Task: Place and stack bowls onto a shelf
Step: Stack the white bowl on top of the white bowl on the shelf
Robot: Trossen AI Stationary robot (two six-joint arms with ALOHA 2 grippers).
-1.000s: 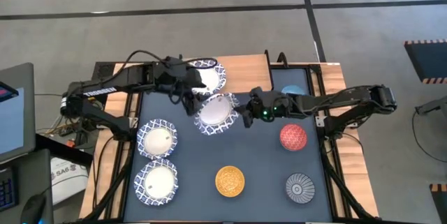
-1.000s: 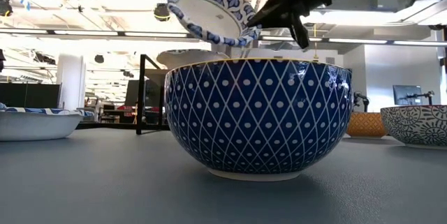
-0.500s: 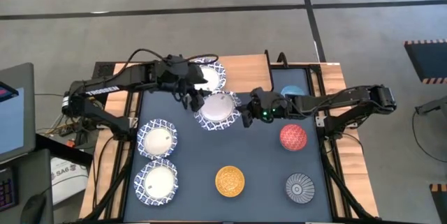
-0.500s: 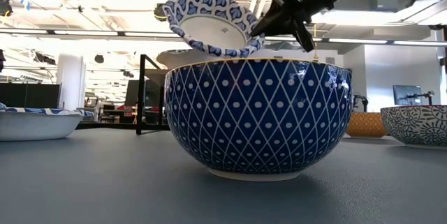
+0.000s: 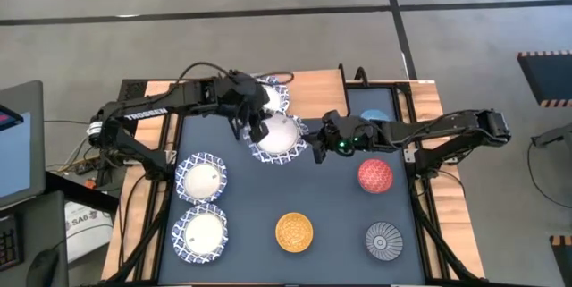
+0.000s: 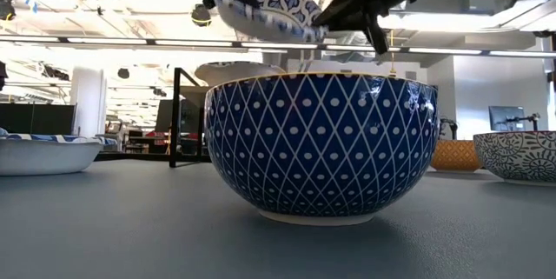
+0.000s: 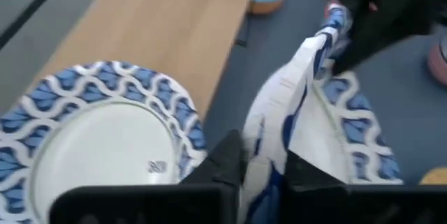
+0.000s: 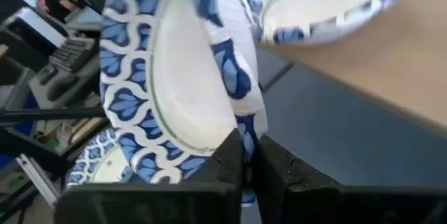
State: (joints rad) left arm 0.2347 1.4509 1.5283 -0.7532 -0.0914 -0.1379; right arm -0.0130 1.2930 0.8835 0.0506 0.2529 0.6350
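Note:
A blue-and-white patterned bowl (image 5: 279, 137) hangs above the table just in front of the shelf (image 5: 313, 86), held between both arms. My left gripper (image 5: 254, 126) is shut on its left rim and my right gripper (image 5: 315, 147) on its right rim. In the low view this bowl (image 6: 269, 9) hangs high, tipped a little. Another patterned bowl (image 5: 268, 96) rests by its base on the shelf's wooden top. Two more patterned bowls (image 5: 201, 178) (image 5: 201, 232) sit on the table at the left. My left gripper pinches the bowl's rim (image 7: 269, 147) on its left side between its two fingers (image 7: 227, 160), one on the inside and one on the outside. It comes from the table's left. The bowl is lifted clear of the table. My right gripper pinches the opposite rim (image 8: 246, 130) between its two fingers (image 8: 232, 155), one inside the bowl and one outside. It reaches in about level from the table's right. The bowl stands clear of table and shelf, slightly tilted.
A light blue bowl (image 5: 375, 117) sits by the shelf's right end. On the table lie a red bowl (image 5: 375, 175), a yellow bowl (image 5: 294, 232) with a dark blue diamond outside (image 6: 321, 140), and a grey-blue striped bowl (image 5: 384, 240). Black frame rails (image 5: 413, 157) border the table.
The held bowl has risen and turned from steeply tipped toward nearly level. My left gripper has closed on the bowl's left rim. My right gripper has stayed at the right rim.

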